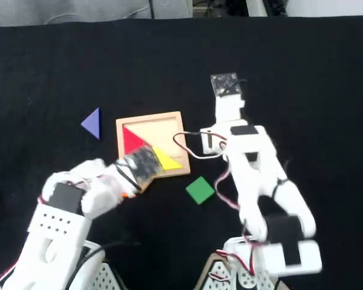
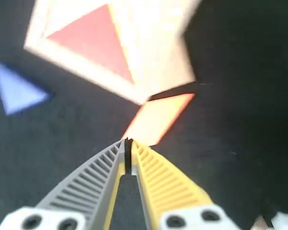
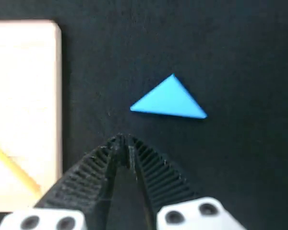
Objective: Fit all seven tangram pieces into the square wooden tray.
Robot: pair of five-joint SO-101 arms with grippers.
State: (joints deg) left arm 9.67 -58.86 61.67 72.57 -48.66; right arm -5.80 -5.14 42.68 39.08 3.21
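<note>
A green square (image 1: 199,190) lies nearest. The left gripper (image 2: 128,142), fingers together, is above an orange piece (image 2: 159,119) at the wooden tray's (image 1: 149,117) near corner. Farther right, the right gripper (image 3: 121,140), fingers together, points at a blue triangle (image 3: 169,99).

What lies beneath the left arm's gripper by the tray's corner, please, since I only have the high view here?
Observer: An orange parallelogram lies on the black table just outside the tray's corner, ahead of the left gripper.
Operator: Thank you. Are its fingers open?
Observer: No, the left wrist view shows them shut together, tips above the parallelogram's edge.
Operator: Is anything beneath the right arm's wrist?
Observer: Yes, a bright blue triangle lies flat on the table ahead of the shut right gripper, apart from it and beside the tray.
</note>
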